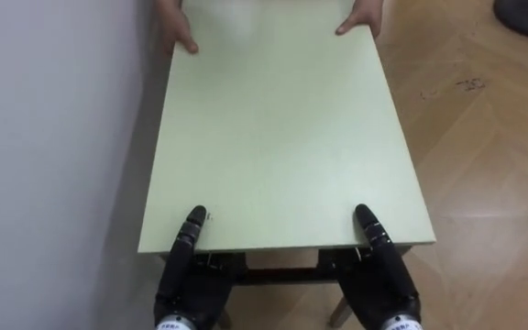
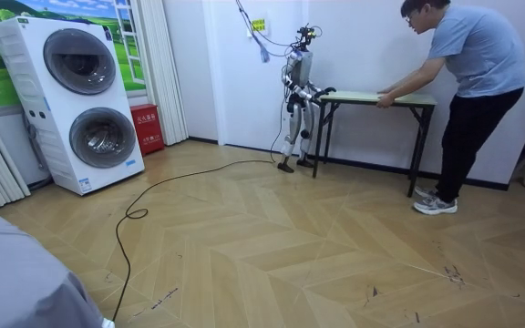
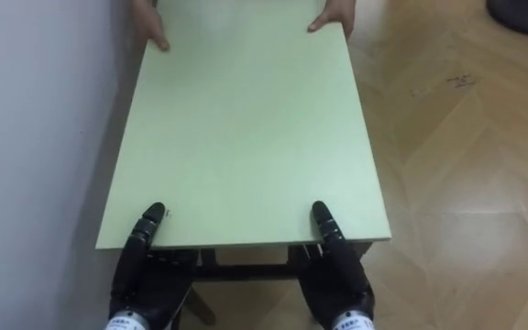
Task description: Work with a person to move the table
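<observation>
Left hand (image 1: 187, 282), right hand (image 1: 388, 282) at table (image 1: 282, 137) edge

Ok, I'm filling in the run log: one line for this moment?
table: beside wall | left hand: at near edge | right hand: at near edge | person: hands on far edge

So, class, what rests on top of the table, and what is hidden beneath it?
On the table: part of the left robot hand and right robot hand near, a person's hands far. What reaches under the top is covered.
</observation>
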Controlling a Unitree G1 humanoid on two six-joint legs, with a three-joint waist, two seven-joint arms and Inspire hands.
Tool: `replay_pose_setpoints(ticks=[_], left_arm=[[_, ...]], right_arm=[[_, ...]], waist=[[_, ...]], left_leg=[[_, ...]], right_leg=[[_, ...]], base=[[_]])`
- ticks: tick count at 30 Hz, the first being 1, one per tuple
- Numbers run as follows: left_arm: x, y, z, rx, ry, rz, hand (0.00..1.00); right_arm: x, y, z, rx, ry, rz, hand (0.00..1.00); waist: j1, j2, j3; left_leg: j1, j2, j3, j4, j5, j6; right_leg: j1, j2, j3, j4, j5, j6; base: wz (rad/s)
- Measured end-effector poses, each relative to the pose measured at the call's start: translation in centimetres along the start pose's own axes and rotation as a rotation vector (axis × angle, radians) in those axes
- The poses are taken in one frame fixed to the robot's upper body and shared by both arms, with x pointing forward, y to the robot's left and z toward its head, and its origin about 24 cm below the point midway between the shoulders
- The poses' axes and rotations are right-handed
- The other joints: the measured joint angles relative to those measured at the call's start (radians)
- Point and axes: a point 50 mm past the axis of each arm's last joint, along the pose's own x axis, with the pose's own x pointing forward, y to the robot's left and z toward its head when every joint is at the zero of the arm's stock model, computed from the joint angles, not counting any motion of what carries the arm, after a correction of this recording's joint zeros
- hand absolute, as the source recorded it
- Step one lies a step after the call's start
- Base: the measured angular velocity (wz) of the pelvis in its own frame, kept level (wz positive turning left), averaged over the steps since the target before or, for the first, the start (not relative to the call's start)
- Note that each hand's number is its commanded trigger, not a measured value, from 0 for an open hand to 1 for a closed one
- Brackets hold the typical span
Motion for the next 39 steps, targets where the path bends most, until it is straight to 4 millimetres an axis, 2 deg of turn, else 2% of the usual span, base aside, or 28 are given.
replay_pose_setpoints(ticks=[2,5,7,9,11,12,13,16,22,26,31,39], left_arm=[[0.0,0.1,0.0,0.001,0.001,0.004,1.00],[0.0,0.3,0.1,0.007,0.000,0.014,1.00],[0.1,0.7,0.1,0.023,0.002,0.031,1.00],[0.6,1.0,0.1,0.047,0.011,0.042,1.00],[1.0,1.3,-0.1,0.076,0.028,0.051,1.00],[1.1,1.5,0.0,0.081,0.029,0.049,1.00],[1.2,1.5,0.0,0.082,0.029,0.045,1.00],[1.4,1.8,-0.2,0.100,0.034,0.042,1.00],[1.3,2.6,-0.2,0.176,0.063,0.021,1.00],[1.4,3.4,-0.1,0.213,0.089,0.013,1.00],[1.7,4.0,-0.1,0.227,0.105,0.013,1.00],[1.6,4.8,0.1,0.236,0.115,0.010,1.00]], right_arm=[[-0.1,-0.1,0.0,0.002,0.003,-0.004,1.00],[-0.2,-0.3,-0.2,0.008,0.011,-0.014,1.00],[-0.3,-0.9,-0.4,0.012,0.017,-0.035,1.00],[-0.5,-1.6,-0.4,0.017,0.015,-0.054,1.00],[-0.5,-2.1,-0.3,0.023,0.013,-0.074,1.00],[-0.6,-2.2,-0.3,0.023,0.017,-0.068,1.00],[-0.5,-2.1,-0.2,0.018,0.018,-0.061,1.00],[-0.8,-2.7,-0.1,0.016,0.008,-0.067,1.00],[-1.3,-3.8,-0.2,0.033,0.007,-0.061,1.00],[-1.5,-4.5,0.0,0.039,0.019,-0.068,1.00],[-1.5,-5.2,0.1,0.020,0.029,-0.053,1.00],[-1.8,-5.8,-0.1,0.014,0.049,-0.047,1.00]], waist=[[-0.001,0.000,0.0003],[-0.001,0.000,0.0006],[-0.001,0.004,0.0015],[-0.008,0.007,0.0030],[-0.029,0.010,0.0048],[-0.030,0.011,0.0051],[-0.030,0.009,0.0047],[-0.043,0.009,0.0030],[-0.039,-0.008,-0.0043],[-0.032,-0.007,-0.0046],[-0.027,0.000,-0.0101],[-0.026,-0.001,-0.0101]], left_leg=[[0.000,0.002,0.029,0.000,-0.001,0.005],[0.008,0.003,0.044,-0.001,-0.005,0.013],[0.016,0.006,0.057,0.004,-0.015,0.027],[0.017,0.004,0.036,0.021,-0.021,0.035],[0.016,-0.005,-0.012,0.033,-0.024,0.041],[0.011,-0.018,-0.044,0.038,-0.025,0.043],[0.008,-0.026,-0.046,0.039,-0.025,0.043],[0.016,-0.035,-0.055,0.029,-0.023,0.044],[0.034,-0.034,-0.062,0.014,-0.023,0.044],[0.055,-0.034,-0.064,0.010,-0.025,0.045],[0.070,-0.034,-0.072,-0.001,-0.029,0.042],[0.104,-0.033,-0.071,-0.024,-0.023,0.043]], right_leg=[[0.003,-0.005,-0.014,0.000,0.000,0.000],[0.002,-0.011,-0.019,0.019,0.000,0.001],[-0.005,-0.016,-0.037,0.065,-0.001,0.002],[-0.018,-0.021,-0.038,0.121,-0.004,0.006],[-0.054,-0.033,-0.031,0.193,-0.023,0.027],[-0.075,-0.023,0.015,0.163,-0.043,0.021],[-0.098,-0.011,0.044,0.094,-0.025,0.011],[-0.064,-0.012,0.016,0.072,-0.005,-0.002],[-0.027,-0.001,0.013,0.029,0.016,0.003],[-0.001,0.001,0.009,0.016,0.023,0.002],[0.005,0.002,0.012,0.010,0.027,0.002],[0.035,0.004,0.012,-0.007,0.032,0.003]], base=[[0.00],[-0.02],[0.03],[0.31],[0.42],[0.15],[0.16],[0.22],[0.06],[0.00],[0.00],[0.00]])
